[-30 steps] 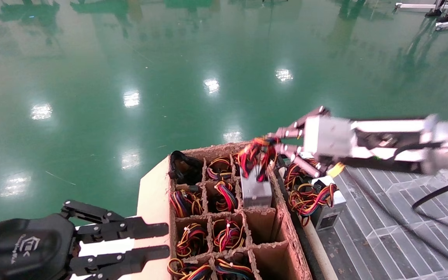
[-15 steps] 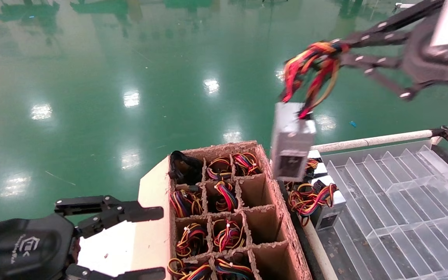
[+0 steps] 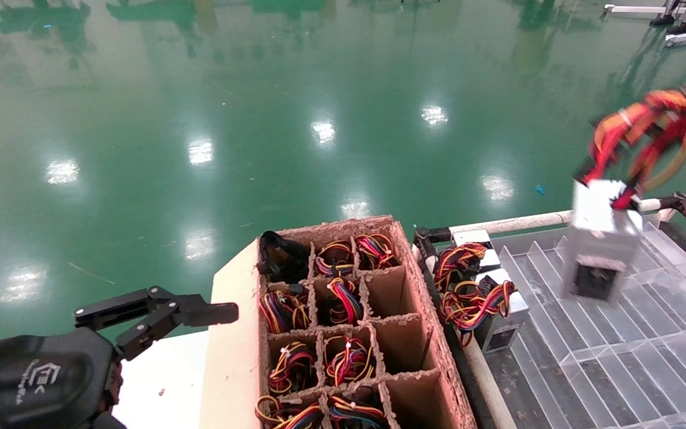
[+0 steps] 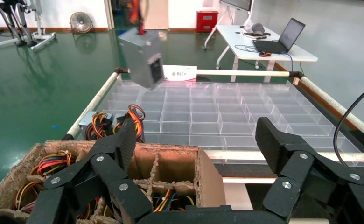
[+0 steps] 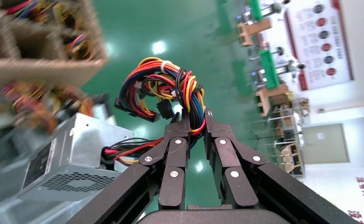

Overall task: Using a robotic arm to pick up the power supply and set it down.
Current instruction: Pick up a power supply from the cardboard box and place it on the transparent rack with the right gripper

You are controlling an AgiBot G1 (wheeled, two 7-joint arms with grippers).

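The power supply point(image 3: 594, 250), a grey metal box, hangs in the air over the clear tray point(image 3: 617, 363) at the right of the head view. It dangles from its red, yellow and orange wire bundle point(image 3: 646, 128). My right gripper point(image 5: 196, 119) is shut on that bundle, with the box point(image 5: 73, 158) hanging beside its fingers. In the left wrist view the hanging power supply point(image 4: 143, 56) shows far off above the tray. My left gripper point(image 4: 196, 135) stands open and empty at the lower left, beside the cardboard box point(image 3: 420, 298).
The cardboard box has divider cells, most holding wire bundles point(image 3: 343, 301) and some empty. Two other power supplies point(image 3: 486, 298) lie between box and tray. A white tube rail point(image 3: 527, 221) borders the tray's far side. Green floor lies beyond.
The right gripper lifted the power supply out of a box cell, then swung it right over the clear tray. The left gripper's fingers spread wider.
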